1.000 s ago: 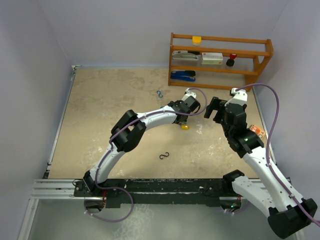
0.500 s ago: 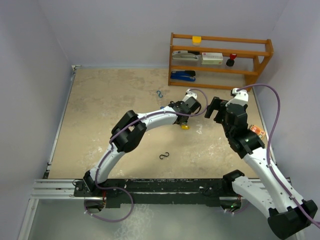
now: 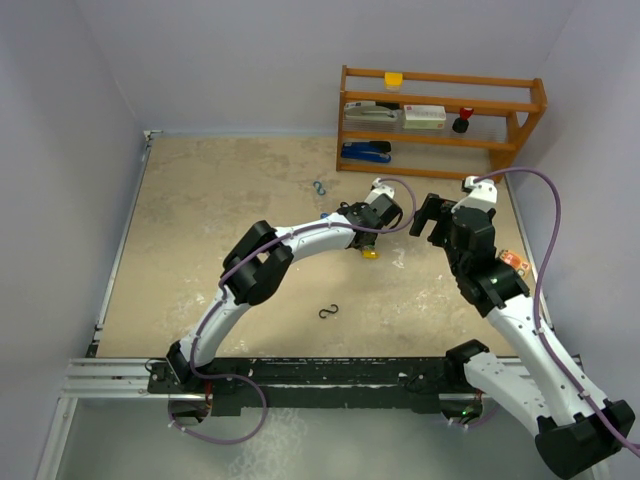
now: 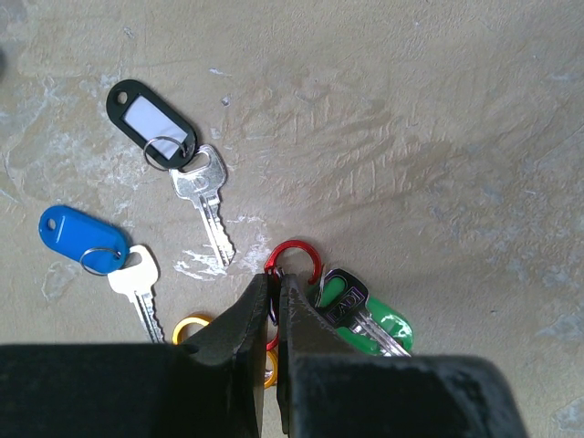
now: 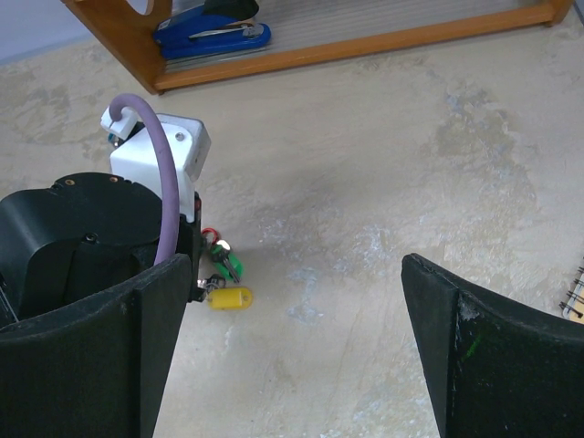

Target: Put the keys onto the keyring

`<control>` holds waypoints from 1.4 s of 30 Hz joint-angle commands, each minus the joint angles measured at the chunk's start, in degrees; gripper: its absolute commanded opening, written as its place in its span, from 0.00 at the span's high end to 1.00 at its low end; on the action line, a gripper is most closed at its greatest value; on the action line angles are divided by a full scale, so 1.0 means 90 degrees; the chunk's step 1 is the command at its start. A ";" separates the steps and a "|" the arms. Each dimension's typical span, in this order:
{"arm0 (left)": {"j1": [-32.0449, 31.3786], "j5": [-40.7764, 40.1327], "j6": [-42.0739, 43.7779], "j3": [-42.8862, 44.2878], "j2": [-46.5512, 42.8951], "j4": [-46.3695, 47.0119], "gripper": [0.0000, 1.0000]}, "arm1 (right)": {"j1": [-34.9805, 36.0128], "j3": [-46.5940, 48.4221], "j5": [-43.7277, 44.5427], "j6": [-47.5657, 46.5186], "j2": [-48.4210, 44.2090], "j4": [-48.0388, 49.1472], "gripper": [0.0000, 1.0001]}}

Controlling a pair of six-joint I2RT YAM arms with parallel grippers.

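Beige table (image 4: 438, 109): left end effector (image 4: 276, 281) pinches red keyring (image 4: 297, 248), keys (image 4: 203, 182) just beside.

Both arms are built from smooth white shells joined by bulky black joint housings. A mauve cable follows each one: on the left arm (image 3: 290, 240) it loops at the near base and again at the wrist, and on the right arm (image 3: 520, 325) it arcs along the right side. The arms are bolted to a black base bar (image 3: 320, 375), which sits on a silver rail (image 3: 100, 375). The left wrist is a white block beside a round black housing with small screws. The left gripper (image 4: 276, 285) has slim, tapering black fingers (image 4: 239, 324). The right gripper (image 5: 287, 269) has broad, matte black fingers (image 5: 479, 360).
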 commanded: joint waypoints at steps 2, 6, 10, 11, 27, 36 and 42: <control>-0.0059 -0.0147 -0.0029 -0.0040 -0.0362 0.0062 1.00 | -0.0037 -0.0017 0.0064 -0.0067 -0.0104 0.0142 0.00; -0.0075 -0.0165 -0.0045 -0.0067 -0.0399 0.0071 1.00 | -0.0041 -0.0009 0.0060 -0.0067 -0.0094 0.0152 0.00; -0.0084 -0.0183 -0.0036 -0.0067 -0.0415 0.0077 1.00 | -0.0047 -0.0014 0.0054 -0.0068 -0.0097 0.0153 0.00; -0.0084 -0.0184 -0.0032 -0.0072 -0.0429 0.0080 1.00 | -0.0047 -0.0012 0.0051 -0.0069 -0.0097 0.0148 0.00; -0.0093 -0.0232 -0.0007 -0.0025 -0.0513 0.0072 1.00 | -0.0057 -0.0010 0.0054 -0.0068 -0.0132 0.0139 0.00; -0.0108 -0.0262 0.0004 0.0014 -0.0561 0.0053 1.00 | -0.0066 -0.0023 0.0051 -0.0070 -0.0124 0.0138 0.00; -0.0117 -0.0255 0.0006 0.0007 -0.0615 0.0047 1.00 | -0.0067 -0.0028 0.0054 -0.0073 -0.0123 0.0148 0.00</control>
